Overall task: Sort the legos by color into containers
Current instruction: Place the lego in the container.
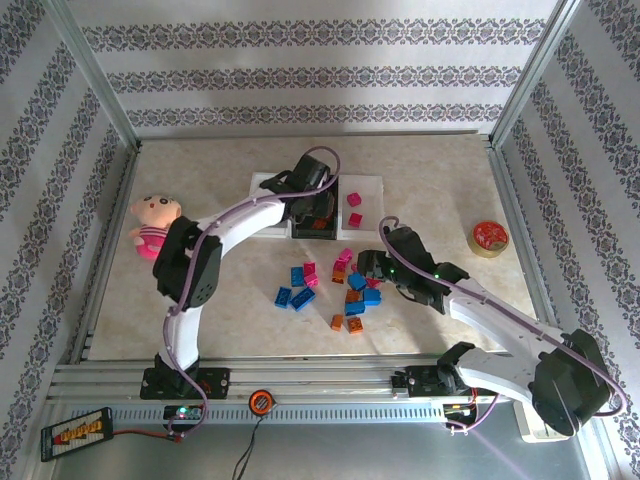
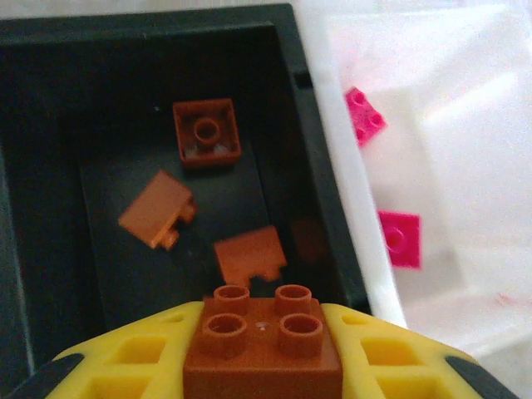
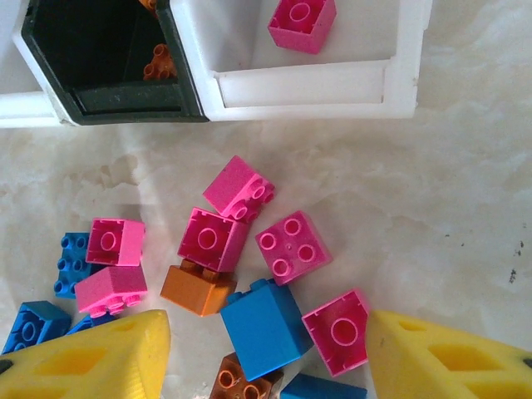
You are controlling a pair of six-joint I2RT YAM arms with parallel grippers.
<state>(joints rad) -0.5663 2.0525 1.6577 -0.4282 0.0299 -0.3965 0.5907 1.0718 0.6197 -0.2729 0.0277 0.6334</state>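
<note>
The orange brick (image 2: 262,353), square and studs up, sits clamped between the closed fingers of the left end effector (image 1: 313,208). It hangs just above the near wall of the black tray (image 2: 318,166), so the drop lies straight ahead and down. Three orange bricks (image 2: 206,131) already lie in that tray. The white tray (image 2: 465,166) touching it on the right holds two pink bricks (image 2: 399,238). The right end effector (image 3: 266,337) hovers partly open and empty over the loose pile on the desk (image 3: 416,191), a blue brick (image 3: 264,326) between its fingers.
</note>
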